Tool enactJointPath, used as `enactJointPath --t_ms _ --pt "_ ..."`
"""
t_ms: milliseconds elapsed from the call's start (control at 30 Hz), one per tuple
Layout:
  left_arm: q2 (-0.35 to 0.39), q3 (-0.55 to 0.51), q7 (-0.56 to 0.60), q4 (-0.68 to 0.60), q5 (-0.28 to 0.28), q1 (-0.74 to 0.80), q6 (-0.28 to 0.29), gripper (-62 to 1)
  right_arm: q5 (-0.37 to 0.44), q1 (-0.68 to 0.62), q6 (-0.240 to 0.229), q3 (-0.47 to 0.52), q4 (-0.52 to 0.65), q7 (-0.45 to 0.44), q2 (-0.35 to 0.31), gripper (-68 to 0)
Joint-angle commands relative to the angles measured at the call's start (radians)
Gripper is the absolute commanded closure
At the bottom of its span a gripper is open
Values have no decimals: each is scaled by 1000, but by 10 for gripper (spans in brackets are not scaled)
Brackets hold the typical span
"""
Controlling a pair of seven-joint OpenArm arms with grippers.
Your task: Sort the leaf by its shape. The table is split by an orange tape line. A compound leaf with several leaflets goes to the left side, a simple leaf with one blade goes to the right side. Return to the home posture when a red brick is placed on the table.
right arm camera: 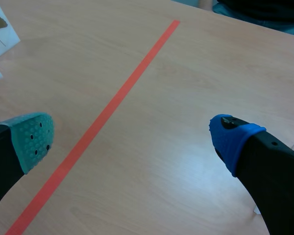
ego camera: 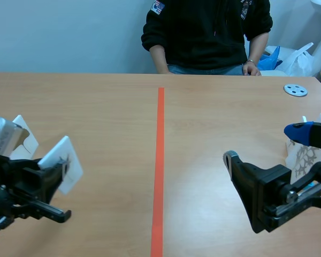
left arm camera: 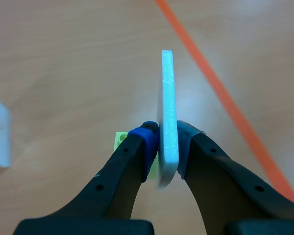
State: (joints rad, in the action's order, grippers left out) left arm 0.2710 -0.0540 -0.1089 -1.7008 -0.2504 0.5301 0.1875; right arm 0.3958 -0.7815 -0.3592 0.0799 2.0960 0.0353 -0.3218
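Lower left in the scene frame, the left tool (ego camera: 58, 170) pinches a white foam leaf card (ego camera: 64, 155), left of the orange tape line (ego camera: 159, 160) on the wooden desk (ego camera: 214, 123). The right tool (right arm camera: 132, 139), lower right, stands spread.

Left gripper (left arm camera: 167, 141): thick black fingers (left arm camera: 112, 181), small round holes along each, dark blue pad (left arm camera: 146, 142) at one tip. Right gripper (right arm camera: 132, 136): black fingers, one teal dotted pad (right arm camera: 33, 137), one bright blue pad (right arm camera: 232, 139). Silver-grey housing (ego camera: 4, 135) sits behind the left fingers.
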Motion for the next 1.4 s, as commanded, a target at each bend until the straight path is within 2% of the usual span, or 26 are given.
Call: enactJointPath --t_ms 0,233,433,967,1200,1300,1367 --pt "-5 -23 14 13 -1 -26 -12 -85 8 3 1 10 3 -15 -5 -679" --pt "-4 -125 51 70 -1 -26 -27 -85 8 10 1 10 3 -14 -6 -679" --pt "-4 -163 139 182 -1 -39 -73 -85 8 20 1 10 3 -15 -6 -679" --pt "-4 -165 219 560 -1 -288 -73 -85 8 34 0 10 3 -11 -5 -679" --pt "-4 -165 252 643 -1 -312 -73 -86 8 34 0 10 3 -11 -5 -679" --pt "-4 -165 252 643 -1 -312 -73 -111 8 34 0 10 3 -11 -5 -679" --pt "-4 -165 260 642 -1 -312 -73 -157 8 34 0 10 3 -11 -5 -679"
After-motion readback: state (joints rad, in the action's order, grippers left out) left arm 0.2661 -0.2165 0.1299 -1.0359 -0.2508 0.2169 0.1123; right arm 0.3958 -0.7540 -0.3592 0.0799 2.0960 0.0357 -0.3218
